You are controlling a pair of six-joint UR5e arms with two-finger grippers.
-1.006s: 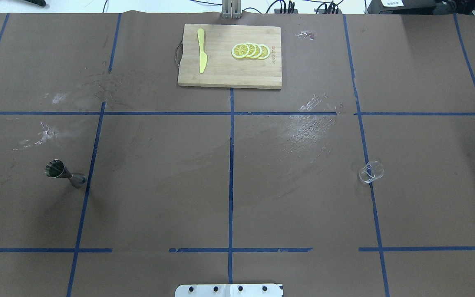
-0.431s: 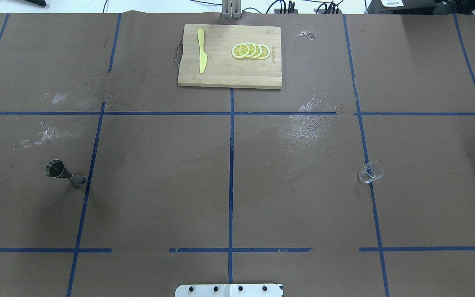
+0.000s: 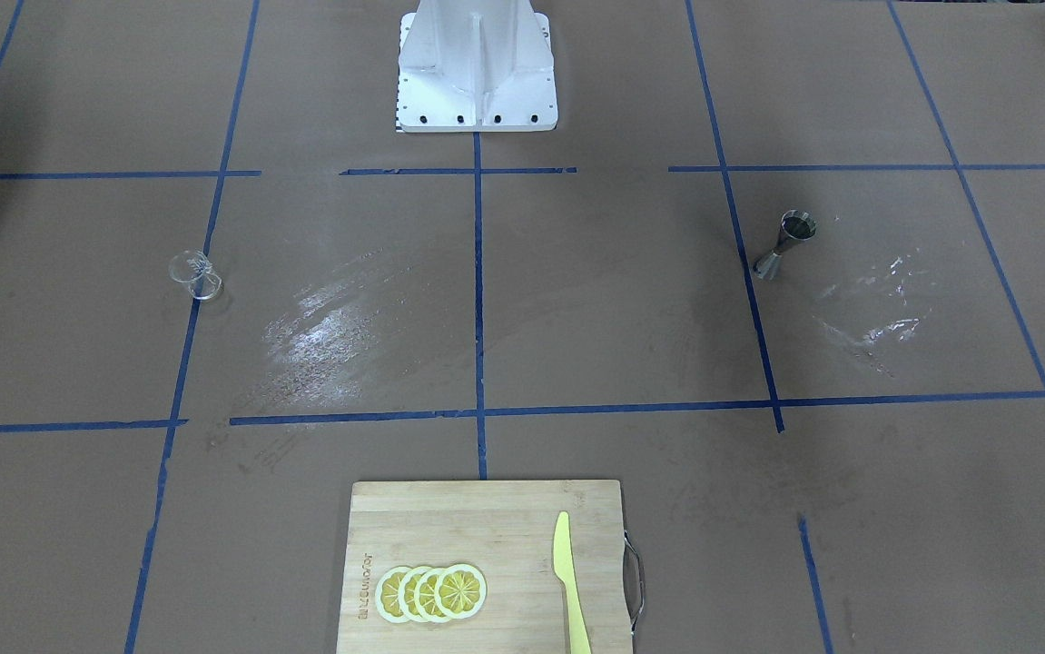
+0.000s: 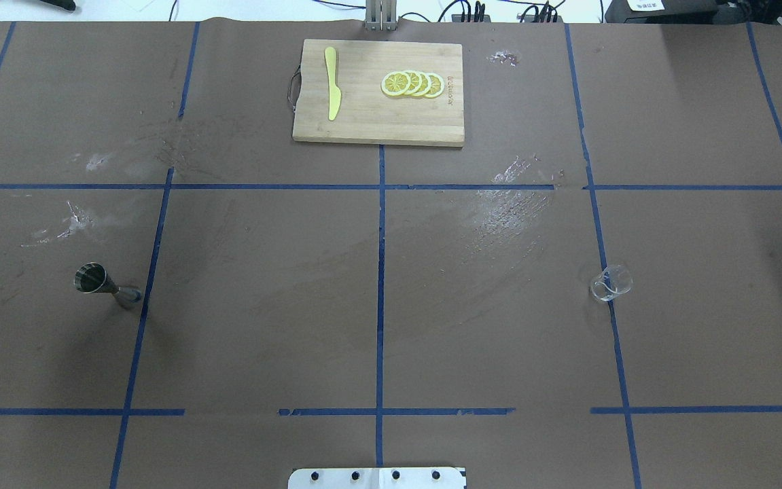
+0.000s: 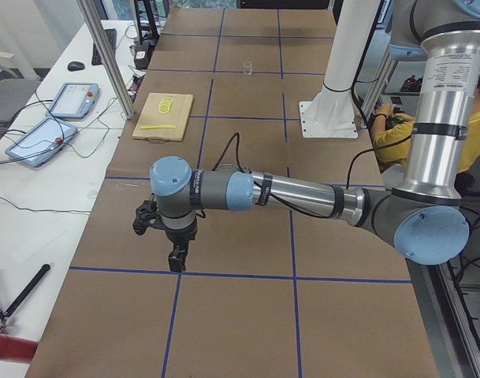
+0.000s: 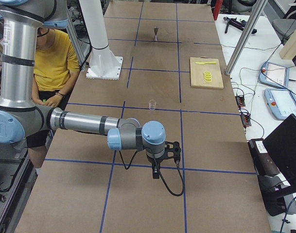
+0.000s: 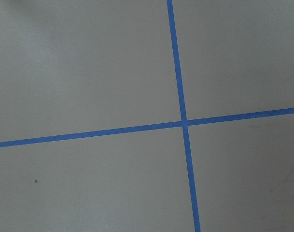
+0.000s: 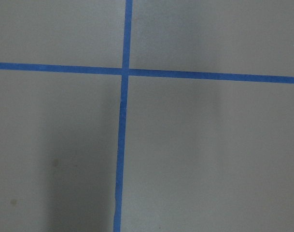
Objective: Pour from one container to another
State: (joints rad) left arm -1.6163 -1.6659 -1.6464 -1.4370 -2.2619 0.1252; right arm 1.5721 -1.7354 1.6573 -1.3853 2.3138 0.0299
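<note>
The clear glass (image 4: 610, 283) stands upright on a blue tape line on the table's right half, also seen in the front-facing view (image 3: 197, 275) and small in the right side view (image 6: 152, 104). The metal jigger (image 4: 105, 286) stands upright on the left half beside a tape line, also visible from the front (image 3: 785, 243). Neither arm shows in the overhead or front views. My left gripper (image 5: 176, 256) hangs high over the table's left end, far from the jigger. My right gripper (image 6: 156, 172) hangs over the right end, short of the glass. Whether either is open or shut I cannot tell.
A wooden cutting board (image 4: 363, 129) with lemon slices (image 4: 412, 84) and a yellow knife (image 4: 331, 83) lies at the far middle. The white robot base (image 3: 477, 68) stands at the near edge. A person in yellow (image 6: 53, 63) sits behind the robot.
</note>
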